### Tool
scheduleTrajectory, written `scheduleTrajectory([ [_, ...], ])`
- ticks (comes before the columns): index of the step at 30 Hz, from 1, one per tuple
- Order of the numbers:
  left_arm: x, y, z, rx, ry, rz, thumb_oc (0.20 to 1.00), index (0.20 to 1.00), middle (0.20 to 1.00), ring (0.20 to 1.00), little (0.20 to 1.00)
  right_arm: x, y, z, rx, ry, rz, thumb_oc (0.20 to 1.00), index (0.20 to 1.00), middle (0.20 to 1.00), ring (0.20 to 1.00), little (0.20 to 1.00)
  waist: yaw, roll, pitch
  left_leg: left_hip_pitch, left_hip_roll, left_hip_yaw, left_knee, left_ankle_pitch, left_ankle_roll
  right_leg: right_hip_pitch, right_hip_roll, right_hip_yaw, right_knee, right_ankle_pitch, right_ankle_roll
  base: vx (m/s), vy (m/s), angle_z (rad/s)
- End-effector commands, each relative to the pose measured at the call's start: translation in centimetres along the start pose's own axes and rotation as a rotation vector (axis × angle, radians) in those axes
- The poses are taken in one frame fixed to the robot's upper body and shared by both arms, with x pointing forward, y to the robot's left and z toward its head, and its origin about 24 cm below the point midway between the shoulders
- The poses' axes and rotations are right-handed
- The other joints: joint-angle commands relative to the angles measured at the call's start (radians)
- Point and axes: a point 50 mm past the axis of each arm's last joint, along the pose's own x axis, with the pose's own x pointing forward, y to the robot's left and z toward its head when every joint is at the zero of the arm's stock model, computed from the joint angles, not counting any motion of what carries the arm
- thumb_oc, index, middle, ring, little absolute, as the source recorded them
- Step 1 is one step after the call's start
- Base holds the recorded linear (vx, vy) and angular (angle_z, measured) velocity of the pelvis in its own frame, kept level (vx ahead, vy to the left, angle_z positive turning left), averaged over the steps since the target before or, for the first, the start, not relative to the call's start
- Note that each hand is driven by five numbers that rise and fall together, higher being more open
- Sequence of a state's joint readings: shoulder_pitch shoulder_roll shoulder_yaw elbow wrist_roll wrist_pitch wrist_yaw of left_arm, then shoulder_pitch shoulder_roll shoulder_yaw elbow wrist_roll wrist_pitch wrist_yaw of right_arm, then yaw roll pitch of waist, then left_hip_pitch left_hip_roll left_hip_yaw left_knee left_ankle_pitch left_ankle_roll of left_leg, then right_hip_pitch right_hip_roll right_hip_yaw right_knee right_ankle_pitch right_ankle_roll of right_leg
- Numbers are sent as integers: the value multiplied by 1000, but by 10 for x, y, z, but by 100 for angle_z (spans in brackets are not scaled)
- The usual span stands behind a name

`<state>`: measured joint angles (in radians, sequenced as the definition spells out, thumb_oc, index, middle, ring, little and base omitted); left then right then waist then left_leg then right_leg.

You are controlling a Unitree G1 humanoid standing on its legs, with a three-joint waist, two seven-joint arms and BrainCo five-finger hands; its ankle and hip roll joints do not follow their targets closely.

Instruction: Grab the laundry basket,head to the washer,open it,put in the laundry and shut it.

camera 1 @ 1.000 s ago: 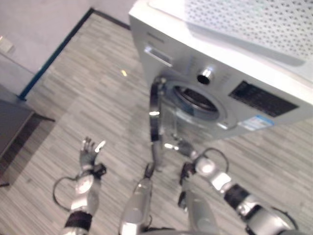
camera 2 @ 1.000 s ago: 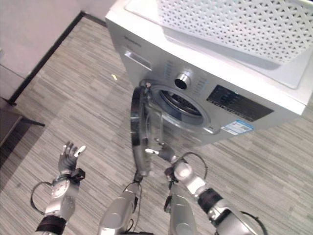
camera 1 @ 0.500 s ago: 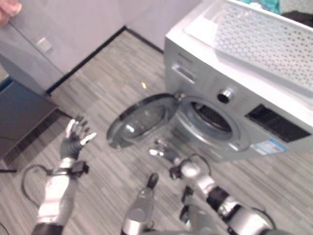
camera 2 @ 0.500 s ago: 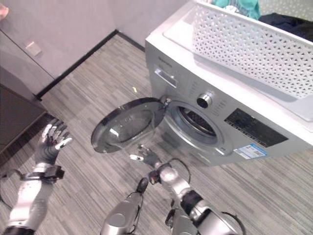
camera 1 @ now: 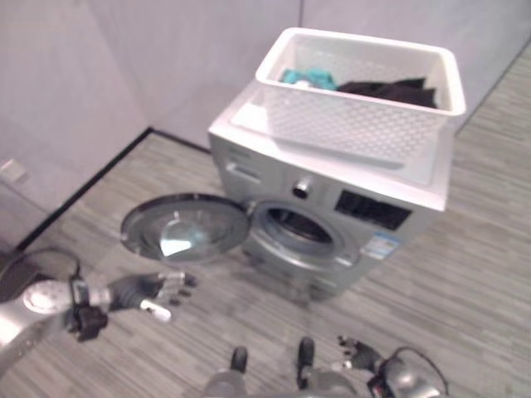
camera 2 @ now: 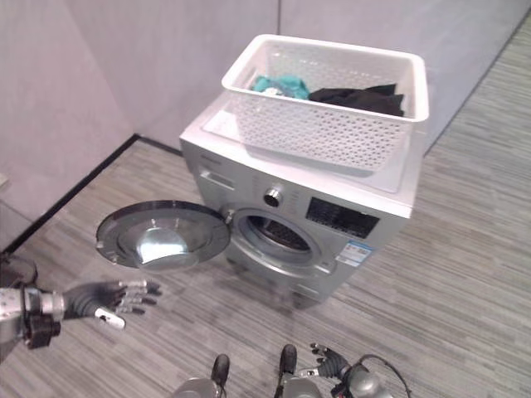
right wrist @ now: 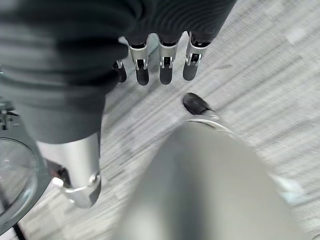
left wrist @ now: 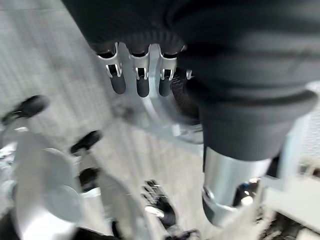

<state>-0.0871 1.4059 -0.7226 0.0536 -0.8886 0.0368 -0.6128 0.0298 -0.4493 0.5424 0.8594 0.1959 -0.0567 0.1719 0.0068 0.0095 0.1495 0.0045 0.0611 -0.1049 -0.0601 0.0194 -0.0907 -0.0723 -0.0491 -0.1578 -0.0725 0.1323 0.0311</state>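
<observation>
The silver washer (camera 1: 332,211) stands in the middle of the floor with its round door (camera 1: 184,228) swung wide to the left, leaving the drum mouth (camera 1: 296,228) uncovered. On its top sits the white perforated laundry basket (camera 1: 348,124), holding a teal cloth (camera 1: 303,79) and a black cloth (camera 1: 386,87). My left hand (camera 1: 137,290) hovers open, fingers spread, just below the door and holds nothing. My right hand (camera 1: 358,356) hangs low in front of the washer, apart from it; its fingers (right wrist: 165,65) are straight and empty.
Grey walls meet in a corner behind the washer, with a dark skirting line (camera 1: 83,191) along the left wall. Striped grey floor (camera 1: 473,249) lies open to the right of the washer. The open door juts out over the floor on the left.
The whole picture has shifted, so the camera has moved and now takes in the full washer and basket. The door has swung fully open. My right hand has dropped away from the door.
</observation>
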Motion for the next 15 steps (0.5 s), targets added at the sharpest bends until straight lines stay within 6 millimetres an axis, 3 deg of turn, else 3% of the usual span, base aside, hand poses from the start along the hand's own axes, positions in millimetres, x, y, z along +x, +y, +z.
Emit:
scheduleTrajectory([
  [1,0,20,-2,166,47,126,1000,1000,1000,1000,1000,1,-5,10,15,-40,-21,1000,1000,1000,1000,1000,-21,-6,-27,-3,44,73,26,-66,28,11,-104,57,108,-154,123,53,24,-28],
  [2,1,21,-2,170,46,123,1000,1000,1000,1000,1000,1,-6,9,17,-39,-24,1000,1000,1000,1000,1000,-16,-4,-27,-1,45,76,24,-66,28,10,-103,59,108,-154,123,50,23,-17],
  [4,7,43,-12,323,129,298,1000,1000,1000,1000,1000,1,-9,10,48,-34,-49,1000,1000,1000,1000,1000,-30,-19,-25,2,49,89,13,-64,28,4,-99,71,92,-148,122,15,10,-36],
  [9,22,67,-16,392,145,528,1000,1000,1000,1000,1000,2,-12,19,41,-55,-78,1000,1000,1000,1000,1000,-37,-35,-3,-15,50,90,2,-53,28,-9,-98,71,78,-142,118,-36,-5,-8],
  [13,40,92,10,453,138,711,1000,1000,1000,1000,1000,5,-19,40,34,-119,-136,1000,1000,1000,1000,1000,-45,-56,66,-70,46,75,6,-37,29,-48,-95,68,74,-128,113,-166,-12,9],
  [15,40,108,37,500,124,820,1000,1000,1000,1000,1000,8,-22,53,39,-155,-163,1000,1000,1000,1000,1000,-47,-65,106,-102,42,65,9,-26,30,-72,-95,64,74,-119,111,-206,-20,5],
])
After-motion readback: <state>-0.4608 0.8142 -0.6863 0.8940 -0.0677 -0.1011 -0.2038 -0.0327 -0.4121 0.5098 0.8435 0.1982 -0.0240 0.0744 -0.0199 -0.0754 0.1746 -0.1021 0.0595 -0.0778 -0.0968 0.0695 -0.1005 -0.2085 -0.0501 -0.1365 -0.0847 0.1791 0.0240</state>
